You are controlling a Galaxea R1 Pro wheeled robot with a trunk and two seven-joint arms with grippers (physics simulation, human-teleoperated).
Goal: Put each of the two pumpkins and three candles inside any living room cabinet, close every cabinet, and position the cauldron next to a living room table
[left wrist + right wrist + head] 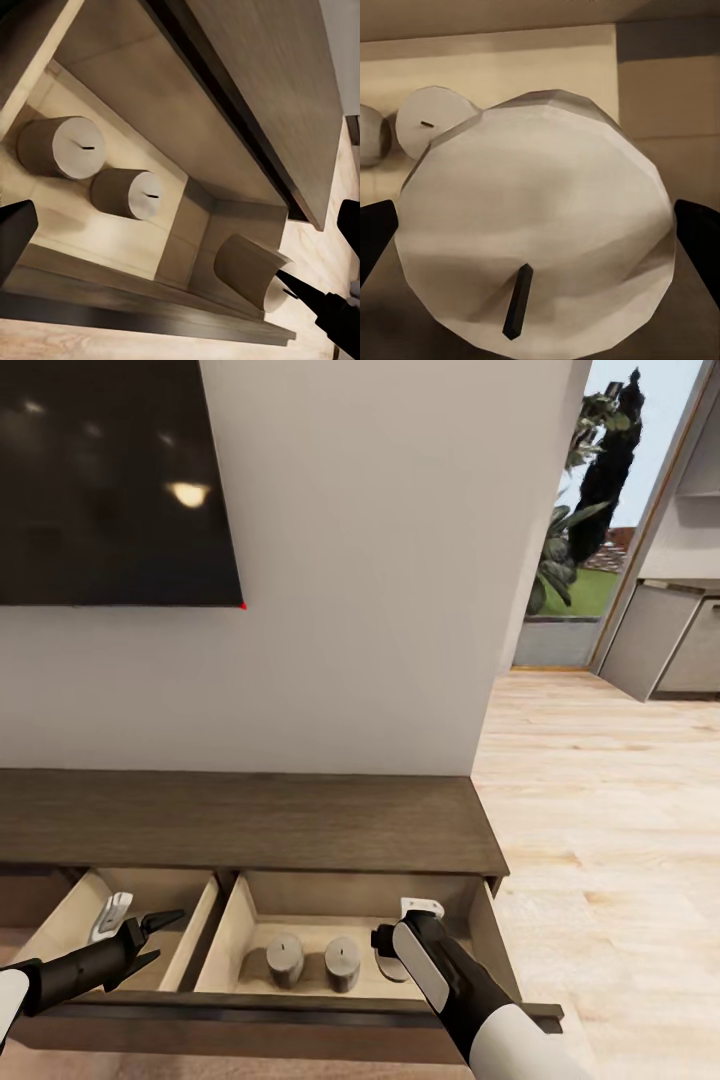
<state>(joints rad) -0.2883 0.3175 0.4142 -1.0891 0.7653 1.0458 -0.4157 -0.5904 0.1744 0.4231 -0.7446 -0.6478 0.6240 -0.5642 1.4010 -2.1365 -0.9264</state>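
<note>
Lowering the third candle [536, 225] into the open right drawer [235, 935] of the cabinet [240, 825], the right jaws hold it beside two candles [313, 962] already inside. Left jaws gape empty over the left drawer [60, 925]. Pumpkins, cauldron and closing remain.

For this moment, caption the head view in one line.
Right gripper lowers a third candle beside two candles in the open cabinet drawer.

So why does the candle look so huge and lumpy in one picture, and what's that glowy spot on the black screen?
In the right wrist view the candle sits right against the camera, so it looks huge and its flat facets show. In the head view the glow is a lamp's reflection on the dark screen, and the drawer casts soft shade around the two standing candles.
</note>
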